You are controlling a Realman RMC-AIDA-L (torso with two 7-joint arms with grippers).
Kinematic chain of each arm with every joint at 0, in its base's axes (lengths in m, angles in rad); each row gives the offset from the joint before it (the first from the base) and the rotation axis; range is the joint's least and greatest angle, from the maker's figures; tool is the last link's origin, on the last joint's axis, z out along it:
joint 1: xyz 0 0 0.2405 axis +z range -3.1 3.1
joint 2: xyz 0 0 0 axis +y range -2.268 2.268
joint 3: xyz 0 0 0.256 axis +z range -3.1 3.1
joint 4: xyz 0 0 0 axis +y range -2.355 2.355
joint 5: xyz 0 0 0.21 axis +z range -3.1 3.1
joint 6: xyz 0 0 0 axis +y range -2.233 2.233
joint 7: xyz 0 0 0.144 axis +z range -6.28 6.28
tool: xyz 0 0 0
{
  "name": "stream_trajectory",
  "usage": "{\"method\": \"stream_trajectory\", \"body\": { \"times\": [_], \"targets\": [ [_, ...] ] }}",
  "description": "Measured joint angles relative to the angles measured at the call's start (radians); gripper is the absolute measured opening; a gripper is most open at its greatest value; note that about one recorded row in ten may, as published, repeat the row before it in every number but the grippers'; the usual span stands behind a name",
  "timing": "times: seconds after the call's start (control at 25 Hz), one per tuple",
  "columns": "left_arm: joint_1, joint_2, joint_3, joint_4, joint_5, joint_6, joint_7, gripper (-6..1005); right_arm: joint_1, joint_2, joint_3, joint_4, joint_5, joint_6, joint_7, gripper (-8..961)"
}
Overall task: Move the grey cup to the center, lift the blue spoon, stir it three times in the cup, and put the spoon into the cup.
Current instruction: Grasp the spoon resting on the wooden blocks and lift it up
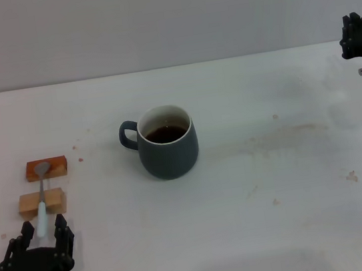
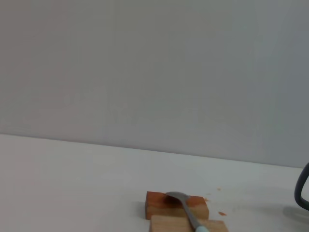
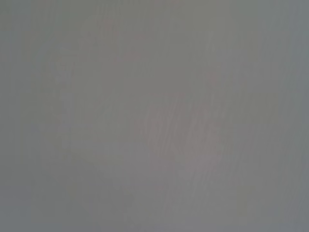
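Fingers of the left pincer (image 1: pixel 43 230) stand spread, one on each side of the blue spoon (image 1: pixel 41 199) handle's end, low on the desk (image 1: pixel 275 183). The spoon runs away from it across a pale wooden block (image 1: pixel 41 203), its bowl resting on a reddish block (image 1: pixel 47 168). The grey cup (image 1: pixel 166 141) stands well apart, mid-desk, handle toward the spoon. The right pincer (image 1: pixel 361 43) hangs at the far right edge; I cannot tell its state.
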Motion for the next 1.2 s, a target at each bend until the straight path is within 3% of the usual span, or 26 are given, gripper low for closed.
{"method": "stream_trajectory", "body": {
  "times": [0.24, 0.92, 1.2],
  "targets": [
    [0.0, 0.0, 0.001, -0.004, -0.002, 0.005, 0.003, 557, 0.0, 0.001, 0.0, 0.0, 0.0, -0.001, 0.0, 66],
    [0.009, 0.0, 0.016, -0.025, -0.016, 0.013, 0.044, 521, 0.003, 0.001, 0.0, 0.0, 0.0, -0.007, 0.0, 67],
    [0.01, 0.0, 0.019, -0.024, -0.017, 0.014, 0.044, 385, 0.001, 0.001, 0.0, 0.0, 0.0, -0.007, 0.0, 67]
  ]
}}
